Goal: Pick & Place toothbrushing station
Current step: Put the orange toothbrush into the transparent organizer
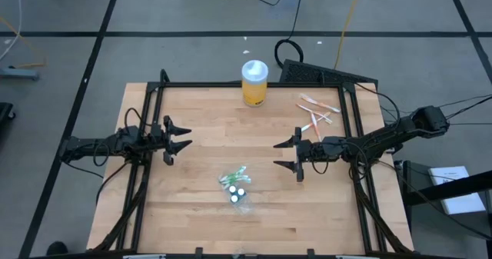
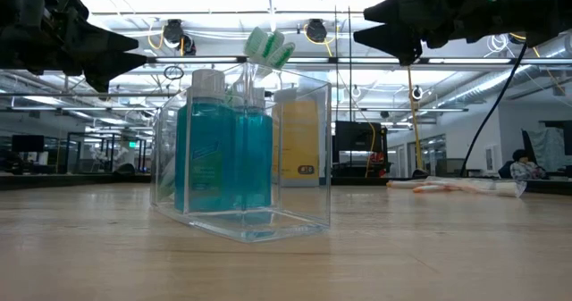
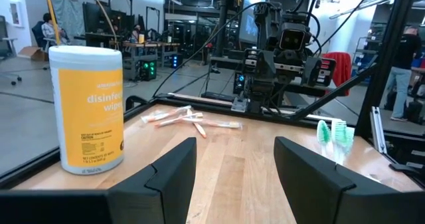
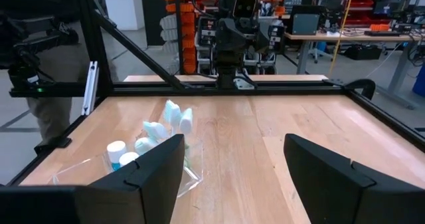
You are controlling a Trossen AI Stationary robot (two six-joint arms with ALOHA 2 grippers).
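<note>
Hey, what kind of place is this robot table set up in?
Likely an industrial robotics lab or workshop: cables trail over the grey tiled floor beyond the wooden table, orange parts bins line a wall, and cluttered workbenches stand behind.

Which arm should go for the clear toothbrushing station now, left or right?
Probably the right. The right gripper hovers open about as near the toothbrushing station as the left gripper, also open, but its wrist view already shows the container just past its fingers.
</note>
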